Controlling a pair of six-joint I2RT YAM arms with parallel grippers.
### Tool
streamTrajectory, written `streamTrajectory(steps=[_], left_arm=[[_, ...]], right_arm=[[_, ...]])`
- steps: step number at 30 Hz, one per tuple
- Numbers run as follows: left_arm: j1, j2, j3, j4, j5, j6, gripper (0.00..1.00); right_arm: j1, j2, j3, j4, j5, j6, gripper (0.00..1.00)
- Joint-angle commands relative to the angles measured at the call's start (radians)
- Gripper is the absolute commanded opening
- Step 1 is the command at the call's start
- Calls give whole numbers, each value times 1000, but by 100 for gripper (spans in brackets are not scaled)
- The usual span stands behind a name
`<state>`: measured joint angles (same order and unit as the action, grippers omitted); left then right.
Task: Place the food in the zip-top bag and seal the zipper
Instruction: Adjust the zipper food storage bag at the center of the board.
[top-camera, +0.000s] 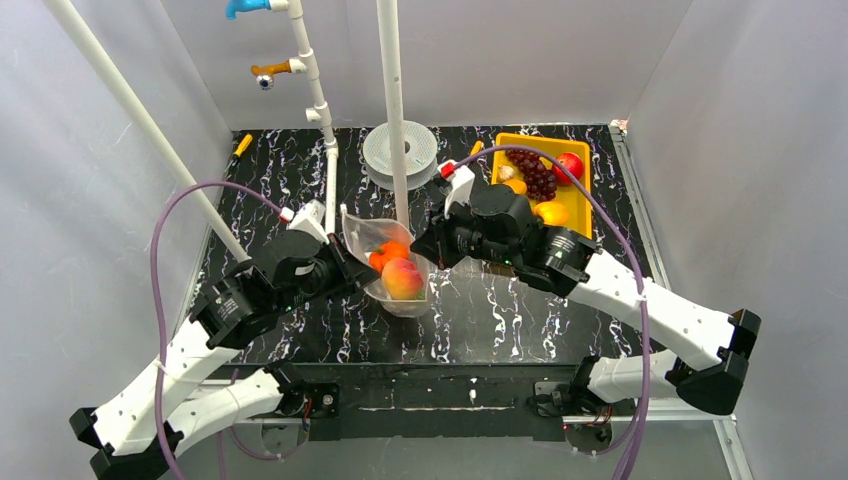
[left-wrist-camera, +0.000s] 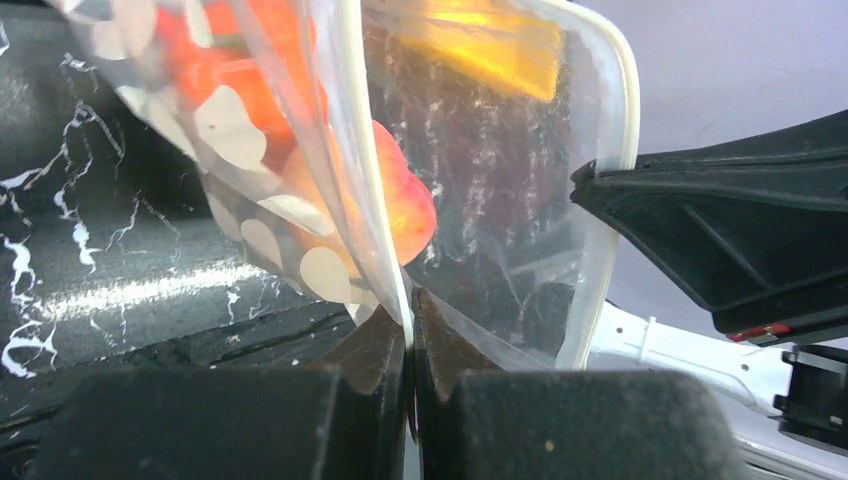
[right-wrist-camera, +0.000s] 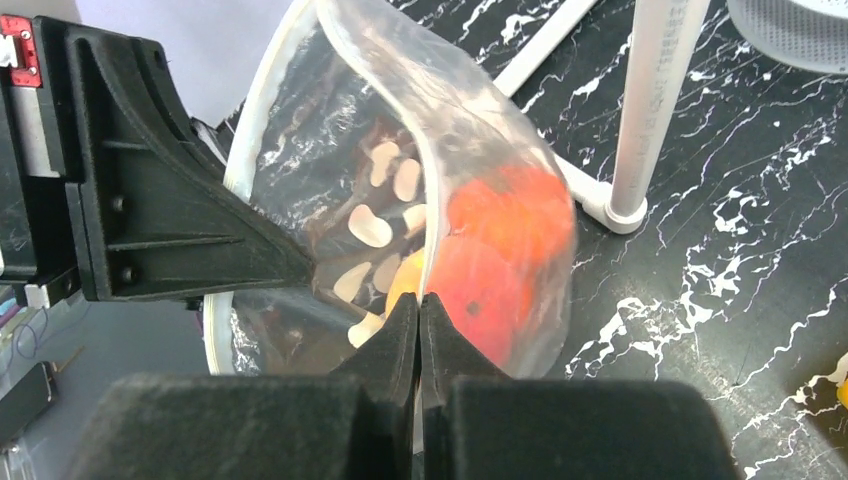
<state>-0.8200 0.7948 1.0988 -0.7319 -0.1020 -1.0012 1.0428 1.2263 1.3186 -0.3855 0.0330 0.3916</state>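
The clear polka-dot zip-top bag (top-camera: 385, 262) hangs between my two grippers in mid-table, mouth open. Inside it lie an orange-red peach (top-camera: 402, 278) and orange food (top-camera: 390, 252). My left gripper (top-camera: 352, 272) is shut on the bag's left edge; in the left wrist view its jaws (left-wrist-camera: 411, 318) pinch the whitish zipper strip (left-wrist-camera: 360, 150), with the peach (left-wrist-camera: 405, 205) behind the film. My right gripper (top-camera: 428, 250) is shut on the bag's right edge; in the right wrist view it (right-wrist-camera: 419, 305) pinches the film beside the peach (right-wrist-camera: 490, 285).
A yellow tray (top-camera: 585, 205) at the back right holds grapes (top-camera: 535, 178), a red fruit (top-camera: 569, 165) and a yellow fruit (top-camera: 552, 212). A white round stand (top-camera: 400, 152) with a pole and white pipe posts (top-camera: 322, 110) rise just behind the bag.
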Motion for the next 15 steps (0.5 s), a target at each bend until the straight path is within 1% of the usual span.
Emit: streamTrajectory(steps=[1,4,6,8,12,14,15], left_arm=[[-1,-2,-104,-1,-19,-50,0],[-1,7,-157,10,11,-92,0],[-3,-4,-164,26,12,-99,0],[-2,-9,-131,23,4,-85,0],[-2,33,5,-12,18,-5,0],[-2,56,35,-37,14,16,0],[-2,58,29,-44,4,17,0]], right_arm=[[1,40,-19,30,-6,-7,2],[1,65,-39,33,-11,1,2],[1,80,-40,32,-18,5,2],[0,87,-29,31,-24,5,2],[0,78,14,31,-25,-4,3],[0,67,19,52,-25,-6,5],[0,65,17,65,-56,-6,7]])
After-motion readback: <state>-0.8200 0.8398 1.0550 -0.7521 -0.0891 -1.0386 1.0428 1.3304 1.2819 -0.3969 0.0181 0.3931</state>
